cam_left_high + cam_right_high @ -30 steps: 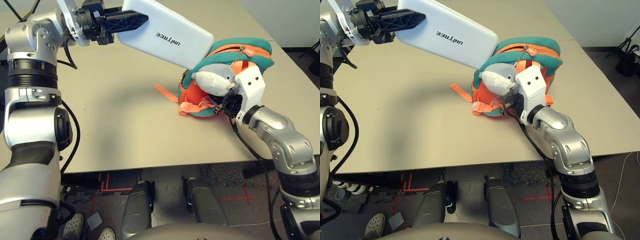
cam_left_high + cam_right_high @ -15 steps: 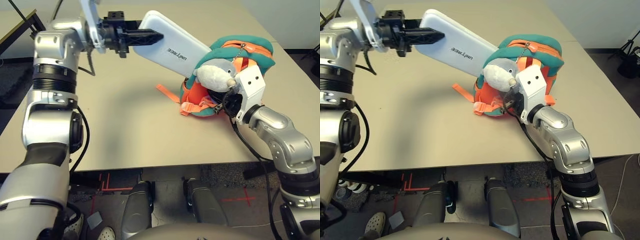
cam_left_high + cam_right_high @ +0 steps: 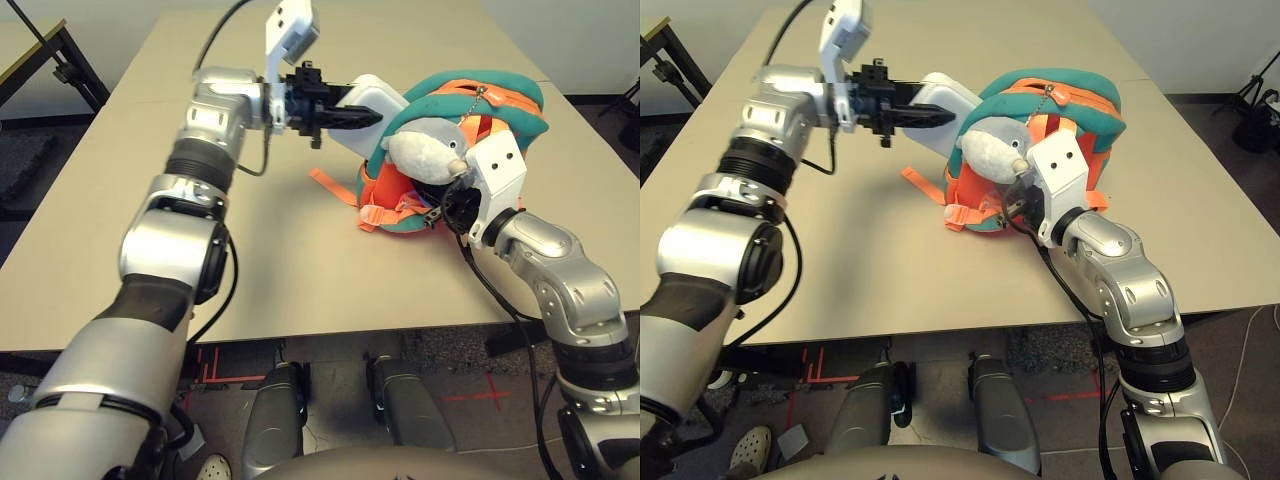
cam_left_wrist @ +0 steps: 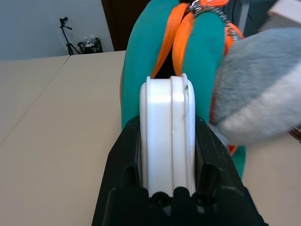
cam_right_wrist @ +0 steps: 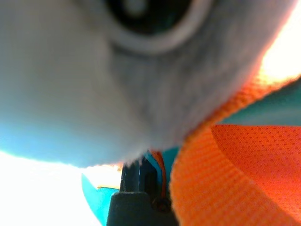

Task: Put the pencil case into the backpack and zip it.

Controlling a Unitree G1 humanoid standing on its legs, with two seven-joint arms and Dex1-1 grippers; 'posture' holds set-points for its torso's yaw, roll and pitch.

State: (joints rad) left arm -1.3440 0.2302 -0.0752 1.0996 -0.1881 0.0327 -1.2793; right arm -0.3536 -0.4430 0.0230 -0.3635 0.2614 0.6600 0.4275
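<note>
Case [image 3: 372,100] now mostly inside backpack [image 3: 500,105], entering from 9 o'clock; left gripper [image 3: 352,117] clenched on it. Right gripper: cannot tell. Zipping remains.

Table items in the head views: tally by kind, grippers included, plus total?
Flat white rectangular pencil case, far end inside the pack: 1
Small orange backpack with teal trim: 1
Grey-and-white plush animal on the pack: 1
Black two-finger grippers: 2, left gripper holding the case, right gripper at the pack's front
Total: 5
</note>
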